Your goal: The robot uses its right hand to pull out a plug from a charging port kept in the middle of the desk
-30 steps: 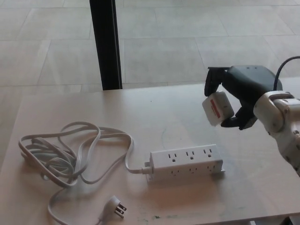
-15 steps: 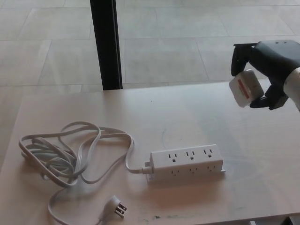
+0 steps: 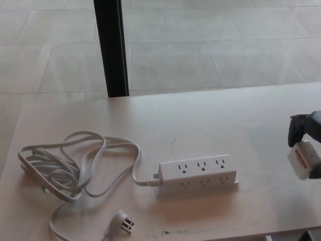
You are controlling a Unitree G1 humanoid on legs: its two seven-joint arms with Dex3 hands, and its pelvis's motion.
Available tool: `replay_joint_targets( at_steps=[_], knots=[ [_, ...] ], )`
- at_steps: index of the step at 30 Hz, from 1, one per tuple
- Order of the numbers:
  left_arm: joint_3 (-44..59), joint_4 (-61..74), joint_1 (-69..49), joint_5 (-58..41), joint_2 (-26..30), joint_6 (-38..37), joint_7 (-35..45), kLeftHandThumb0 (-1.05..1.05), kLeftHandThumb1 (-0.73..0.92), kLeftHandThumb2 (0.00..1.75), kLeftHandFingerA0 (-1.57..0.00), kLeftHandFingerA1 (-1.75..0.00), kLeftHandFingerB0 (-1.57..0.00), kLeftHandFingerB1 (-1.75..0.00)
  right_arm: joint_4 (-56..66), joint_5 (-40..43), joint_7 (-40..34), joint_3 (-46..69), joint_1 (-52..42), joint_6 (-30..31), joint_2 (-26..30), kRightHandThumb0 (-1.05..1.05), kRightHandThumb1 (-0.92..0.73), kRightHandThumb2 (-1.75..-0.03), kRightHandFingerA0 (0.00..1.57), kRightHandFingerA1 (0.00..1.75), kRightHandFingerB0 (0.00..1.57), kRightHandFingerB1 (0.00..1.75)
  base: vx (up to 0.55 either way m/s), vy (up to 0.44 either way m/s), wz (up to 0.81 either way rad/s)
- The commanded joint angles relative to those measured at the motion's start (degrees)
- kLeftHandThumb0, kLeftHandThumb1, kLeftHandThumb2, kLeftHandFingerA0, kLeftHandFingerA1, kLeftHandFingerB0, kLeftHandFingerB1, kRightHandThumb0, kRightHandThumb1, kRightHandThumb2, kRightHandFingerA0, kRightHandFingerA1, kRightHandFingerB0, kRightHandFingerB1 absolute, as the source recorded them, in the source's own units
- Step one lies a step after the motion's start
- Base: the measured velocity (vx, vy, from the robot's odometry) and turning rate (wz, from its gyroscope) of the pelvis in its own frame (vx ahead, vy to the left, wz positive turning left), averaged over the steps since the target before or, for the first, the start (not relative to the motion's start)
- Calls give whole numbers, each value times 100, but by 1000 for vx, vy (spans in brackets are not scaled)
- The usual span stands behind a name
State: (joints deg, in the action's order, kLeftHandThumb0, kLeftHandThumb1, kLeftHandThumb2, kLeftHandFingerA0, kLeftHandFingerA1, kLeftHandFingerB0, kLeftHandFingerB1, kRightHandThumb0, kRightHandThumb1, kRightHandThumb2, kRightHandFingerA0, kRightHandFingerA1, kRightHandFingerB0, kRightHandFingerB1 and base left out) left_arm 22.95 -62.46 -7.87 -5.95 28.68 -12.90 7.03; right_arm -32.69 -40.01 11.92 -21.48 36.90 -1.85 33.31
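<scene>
Head view's got your right hand (image 3: pixel 307 135) way over at the right edge of the picture, mostly cut off, so you only see a black finger (image 3: pixel 295 131) curling over the top. It's clamped on the plug (image 3: pixel 304 159), a chunky white block with a red label on its face, held up off the bench (image 3: pixel 210 120) and well apart from the power strip (image 3: pixel 197 173).

That strip sits roughly mid-bench, a bit toward the near edge, lying flat with two rows of outlets. None of the sockets you can see has anything in it, so the plug's already out.

Its white cord (image 3: pixel 70 168) runs off the left end and piles into a loose tangle of loops on the left side of the bench. The cord's own wall plug (image 3: pixel 123 221) lies near the front edge, prongs pointing right.

Your left hand doesn't show at all. Behind the bench there's tiled floor (image 3: pixel 215 45) and a black post (image 3: pixel 111 47) standing at the far edge.
</scene>
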Motion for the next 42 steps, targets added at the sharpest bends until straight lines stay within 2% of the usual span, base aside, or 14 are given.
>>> replay_joint_targets(
  at_steps=[1, 6, 8, 11, 12, 15, 21, 22, 27, 34, 35, 37, 38, 42],
  knots=[
    [-5, -47, 12, -52, 87, -50, 43, -75, 92, 68, -74, -55, -53, -44, 88, 14, 29, -49, -137, 153, -213, -18, -56, -87, 85, 167, 74, 137, 0, 0, 0],
    [-8, -10, 10, -48, 99, -24, 41, -75, 92, 69, -73, -56, -52, -45, 129, -95, -32, -153, -129, 132, -338, -23, -59, -88, 99, 169, 75, 133, 0, 0, 0],
    [18, 96, -39, -83, 87, 40, 46, -74, 92, 69, -73, -55, -52, -44, 135, -122, -1, -191, -81, 174, -394, -26, -57, -76, 79, 146, 73, 72, 0, 0, 0],
    [-40, 0, -15, 0, 117, -31, 25, -76, 92, 69, -72, -54, -52, -44, 171, -162, 104, -232, -44, 275, -397, -43, -63, -59, 80, 123, 39, 47, 0, 0, 0],
    [-35, -9, -7, -10, 114, -23, 21, -76, 92, 69, -74, -57, -51, -46, 182, -227, 215, -290, 1, 369, -387, -74, -50, -84, 78, 104, 3, 40, 0, 0, 0],
    [0, -65, -5, -53, 96, -47, 34, -76, 92, 68, -74, -56, -52, -45, 257, -434, 622, -477, 145, 711, -326, -89, -50, -90, 64, 90, 0, 8, 0, 0, 0],
    [15, -112, -45, -72, 75, -125, 86, -76, 92, 68, -73, -56, -51, -43, 425, -508, 1046, -570, 256, 961, -139, -98, -50, -98, 58, 102, 0, 3, 0, 0, 0],
    [-4, -148, -28, -42, 85, -139, 61, -77, 92, 68, -72, -56, -51, -43, 494, -538, 1176, -576, 284, 1081, -114, -100, -62, -60, 70, 120, 0, 0, 0, 0, 0],
    [19, -106, -22, -68, 73, -95, 24, -76, 91, 67, -72, -57, -52, -45, 844, -279, 1595, -284, 420, 1193, 122, -103, -64, -59, 72, 125, 0, 0, 0, 0, 0],
    [42, -105, -7, -89, 75, -49, 23, -77, 91, 67, -74, -58, -52, -45, 1629, 714, 2454, 1003, 372, 1370, 893, -93, -49, -95, 90, 115, 1, 0, 0, 0, 0],
    [47, -62, -29, -100, 87, -56, 67, -77, 92, 68, -72, -57, -51, -45, 1791, 951, 2497, 1370, 175, 1257, 1148, -89, -50, -95, 45, 81, 3, 7, 0, 0, 0],
    [52, -55, -25, -102, 102, -49, 84, -76, 92, 67, -70, -55, -51, -44, 2066, 1255, 2405, 2070, -286, 1205, 1471, -91, -70, -62, 70, 86, 3, 24, 0, 0, 0],
    [61, -83, -15, -108, 112, -51, 90, -75, 91, 68, -73, -55, -52, -44, 2041, 1474, 2291, 2591, -549, 1204, 1575, -88, -55, -94, 88, 107, 7, 33, 0, 0, 0],
    [46, -131, -18, -79, 141, -102, 94, -76, 92, 68, -74, -56, -52, -44, 2037, 1920, 1904, 4715, -1615, 1536, 1740, -90, -59, -94, 107, 120, 10, 39, 0, 0, 0]
  ],
)
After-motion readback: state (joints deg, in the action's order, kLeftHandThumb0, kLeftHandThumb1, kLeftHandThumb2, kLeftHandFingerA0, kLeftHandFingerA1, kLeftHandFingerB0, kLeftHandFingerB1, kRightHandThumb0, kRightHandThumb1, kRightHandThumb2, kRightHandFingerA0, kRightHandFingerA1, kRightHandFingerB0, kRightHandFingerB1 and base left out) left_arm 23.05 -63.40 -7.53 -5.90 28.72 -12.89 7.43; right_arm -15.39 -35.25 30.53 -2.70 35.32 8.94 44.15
